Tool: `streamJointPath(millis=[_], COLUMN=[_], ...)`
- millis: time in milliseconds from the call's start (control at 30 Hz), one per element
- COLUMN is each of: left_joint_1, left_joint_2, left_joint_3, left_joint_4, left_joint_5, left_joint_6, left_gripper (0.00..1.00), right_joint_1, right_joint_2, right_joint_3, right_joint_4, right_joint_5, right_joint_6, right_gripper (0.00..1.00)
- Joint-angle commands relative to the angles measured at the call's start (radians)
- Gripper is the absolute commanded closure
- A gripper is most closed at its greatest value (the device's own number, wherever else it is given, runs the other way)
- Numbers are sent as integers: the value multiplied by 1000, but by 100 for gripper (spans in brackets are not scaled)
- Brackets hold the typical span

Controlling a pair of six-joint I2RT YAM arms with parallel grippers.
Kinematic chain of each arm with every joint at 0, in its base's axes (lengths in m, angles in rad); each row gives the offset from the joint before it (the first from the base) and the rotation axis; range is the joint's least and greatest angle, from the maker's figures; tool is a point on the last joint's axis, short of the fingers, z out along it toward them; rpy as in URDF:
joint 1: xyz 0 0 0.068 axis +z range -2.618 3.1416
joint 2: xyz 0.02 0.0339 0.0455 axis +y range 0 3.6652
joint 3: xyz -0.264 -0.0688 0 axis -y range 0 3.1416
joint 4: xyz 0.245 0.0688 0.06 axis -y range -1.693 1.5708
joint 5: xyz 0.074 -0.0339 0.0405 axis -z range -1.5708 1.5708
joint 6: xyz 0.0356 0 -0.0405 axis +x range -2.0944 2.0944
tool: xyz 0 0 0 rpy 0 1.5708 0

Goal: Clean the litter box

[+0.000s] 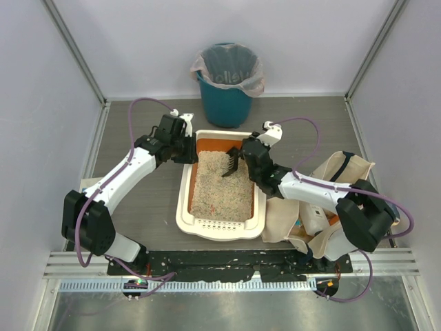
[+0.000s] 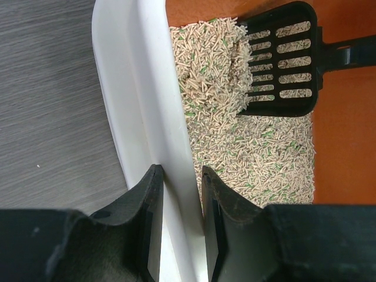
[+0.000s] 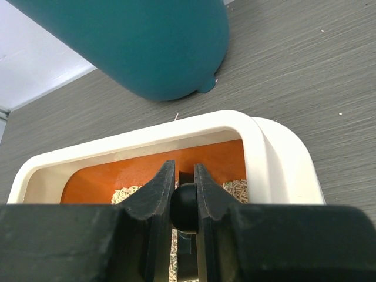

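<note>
The cream-white litter box [image 1: 184, 207] with orange inner walls and beige pellet litter [image 1: 220, 186] lies mid-table, its perforated rim toward the near edge. My left gripper [image 1: 185, 148] is shut on the box's left wall; in the left wrist view its jaws straddle the white rim [image 2: 147, 88]. My right gripper [image 1: 249, 153] is shut on the handle [image 3: 184, 207] of a black slotted scoop [image 1: 231, 163]. The scoop head [image 2: 285, 61] rests in the litter at the box's far end, with pellets heaped on its left part.
A teal bin [image 1: 224, 93] with a plastic liner stands behind the box; its lower body shows in the right wrist view [image 3: 135, 41]. A beige cloth tote bag [image 1: 324, 200] lies right of the box, under my right arm. Grey walls enclose the table.
</note>
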Motion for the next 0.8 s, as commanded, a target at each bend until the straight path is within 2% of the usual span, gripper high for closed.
streamJointPath(millis=[0, 333, 767], left_joint_1=[-5, -5, -5], left_joint_2=[-9, 0, 6], left_joint_3=[-9, -7, -6], left_joint_4=[24, 24, 22], left_joint_5=[46, 57, 67], left_joint_6=[23, 23, 20], left_gripper=[86, 91, 92], right_joint_1=[49, 80, 98], right_joint_2=[96, 177, 208], right_joint_3=[-22, -37, -86], right_joint_4=[-86, -45, 58], right_joint_5=[-24, -3, 0], right_joint_6=[64, 184, 289], right_gripper=[99, 99, 99])
